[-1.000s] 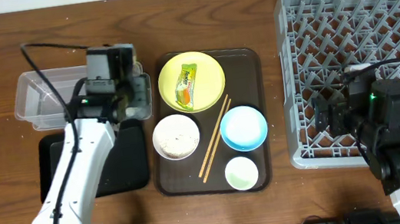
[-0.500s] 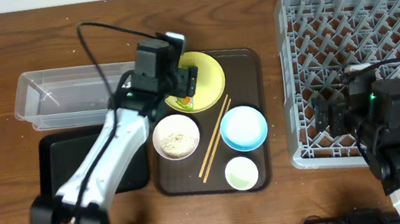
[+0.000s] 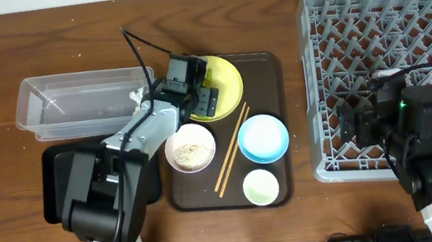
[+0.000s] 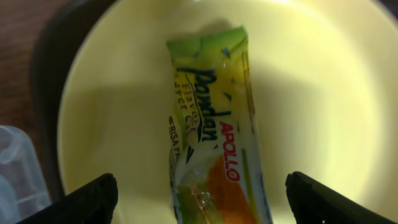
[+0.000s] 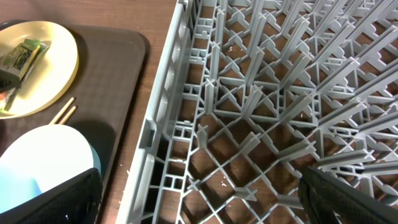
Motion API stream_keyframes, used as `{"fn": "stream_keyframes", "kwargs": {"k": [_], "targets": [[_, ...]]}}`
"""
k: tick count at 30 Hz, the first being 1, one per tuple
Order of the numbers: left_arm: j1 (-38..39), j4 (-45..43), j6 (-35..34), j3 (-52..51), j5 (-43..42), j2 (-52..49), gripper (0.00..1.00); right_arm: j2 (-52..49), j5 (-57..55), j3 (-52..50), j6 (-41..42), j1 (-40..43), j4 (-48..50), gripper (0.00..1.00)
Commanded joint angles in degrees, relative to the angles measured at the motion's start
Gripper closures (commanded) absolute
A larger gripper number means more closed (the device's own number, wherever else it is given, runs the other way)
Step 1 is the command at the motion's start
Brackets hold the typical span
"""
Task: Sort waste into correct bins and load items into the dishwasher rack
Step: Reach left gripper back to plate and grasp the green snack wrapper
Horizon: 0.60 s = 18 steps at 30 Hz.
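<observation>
The snack wrapper (image 4: 211, 137) lies on the yellow plate (image 4: 311, 93), (image 3: 226, 74). My left gripper (image 4: 202, 208), (image 3: 200, 98) is open just above the plate, one finger on each side of the wrapper's near end, and hides the wrapper from overhead. A white paper scrap (image 3: 138, 97) lies at the right end of the clear tub (image 3: 64, 107). The white bowl (image 3: 190, 149) holds rice. My right gripper (image 5: 199, 199), (image 3: 350, 124) is open and empty over the left edge of the grey rack (image 3: 388, 31), (image 5: 261, 93).
The brown serving tray (image 3: 267, 64) also carries the blue bowl (image 3: 263, 138), the pale cup (image 3: 261, 187) and the chopsticks (image 3: 232, 150). The black tray (image 3: 57, 184) lies in front of the clear tub, partly under my left arm.
My left gripper has moved right from the clear tub's right end to the yellow plate and come down over the wrapper. The right arm has not moved.
</observation>
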<state>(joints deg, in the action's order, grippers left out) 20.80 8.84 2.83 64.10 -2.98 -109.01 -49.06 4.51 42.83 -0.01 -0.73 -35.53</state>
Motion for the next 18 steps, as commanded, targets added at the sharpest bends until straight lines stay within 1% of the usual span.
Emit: {"fn": "stream_keyframes", "kwargs": {"k": [1, 5, 7, 8, 9, 10, 11, 13, 14, 15, 16, 18], "targets": [[0.09, -0.11, -0.07, 0.0, 0.66, -1.86, 0.11, 0.28, 0.48, 1.25, 0.85, -0.42, -0.11, 0.01], [0.15, 0.26, -0.07, -0.02, 0.61, -3.39, 0.13, 0.28, 0.48, 1.25, 0.85, -0.42, -0.09, 0.01], [0.2, 0.44, -0.07, 0.0, 0.59, -3.5, 0.2, 0.28, 0.46, 1.25, 0.85, -0.42, -0.11, 0.01], [0.2, 0.44, -0.07, 0.0, 0.59, -3.5, 0.28, 0.28, 0.48, 1.25, 0.85, -0.42, -0.13, 0.01], [0.2, 0.44, -0.07, 0.0, 0.59, -3.5, 0.38, 0.28, 0.48, 1.25, 0.85, -0.42, -0.13, 0.01], [0.2, 0.46, -0.07, 0.0, 0.59, -3.5, 0.43, 0.28, 0.48, 1.25, 0.85, -0.42, -0.11, 0.01], [0.17, 0.55, -0.07, 0.0, 0.55, -3.5, 0.5, 0.28, 0.46, 1.25, 0.85, -0.42, -0.11, 0.01], [0.2, 0.96, -0.07, 0.0, 0.33, -3.37, 0.67, 0.28, 0.46, 1.25, 0.85, -0.42, -0.11, 0.01], [0.17, 1.25, -0.07, 0.0, -0.35, -3.21, 0.77, 0.28, 0.46, 1.25, 0.85, -0.42, -0.11, 0.01], [0.17, 1.33, -0.07, 0.0, -0.9, -3.13, 0.81, 0.28, 0.46, 1.25, 0.85, -0.42, -0.11, 0.01], [0.17, 1.55, -0.07, 0.0, -1.53, -2.86, 0.87, 0.28, 0.46, 1.25, 0.85, -0.42, -0.11, 0.01], [0.17, 1.62, -0.09, 0.0, -2.43, -2.03, 0.92, 0.31, 0.46, 1.25, 0.85, -0.42, -0.13, 0.01]]}}
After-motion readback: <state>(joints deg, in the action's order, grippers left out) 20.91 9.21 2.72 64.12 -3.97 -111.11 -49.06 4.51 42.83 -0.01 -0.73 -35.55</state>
